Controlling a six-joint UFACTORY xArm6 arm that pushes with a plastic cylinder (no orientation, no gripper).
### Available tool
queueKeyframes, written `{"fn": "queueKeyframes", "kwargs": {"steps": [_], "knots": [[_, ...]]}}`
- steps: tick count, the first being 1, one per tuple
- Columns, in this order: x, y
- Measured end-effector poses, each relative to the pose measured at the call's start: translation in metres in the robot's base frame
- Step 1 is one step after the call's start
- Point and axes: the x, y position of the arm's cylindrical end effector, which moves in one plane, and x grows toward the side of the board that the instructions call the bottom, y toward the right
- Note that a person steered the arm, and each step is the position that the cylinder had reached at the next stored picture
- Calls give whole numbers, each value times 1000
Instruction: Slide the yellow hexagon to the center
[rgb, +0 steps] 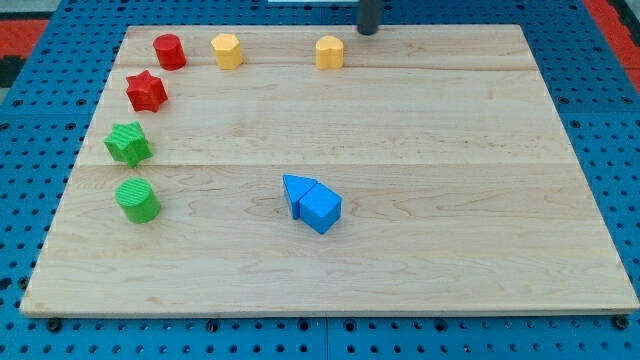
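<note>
Yellow heart (329, 52), I think, sits near the worktop's (450, 200) 12 o'clock edge, close to my tip (368, 31), at its 8 o'clock. The other yellow block (228, 50) looks similar. There is no hand, just a rod.

The board (400, 130) is pale wood with a fine straight grain, smooth and lightly sheened, made of planks joined along faint seams. Under it lies a blue perforated surface (610, 150) (it looks like plastic or painted metal; which one cannot be told). The green cylinder (137, 200) and green star (128, 143) show ridged, layered sides. The blue blocks (313, 202) look matt and smooth-faced. The rod above the tip (369, 30) is dark and dull.
</note>
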Motion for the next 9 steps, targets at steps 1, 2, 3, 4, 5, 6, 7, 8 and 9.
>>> {"fn": "queueKeyframes", "kwargs": {"steps": [1, 2, 3, 4, 5, 6, 7, 8, 9], "knots": [[-1, -94], [-1, -180], [25, -162], [52, -153], [28, -177], [43, -197], [90, -165], [125, -143], [149, -117]]}}
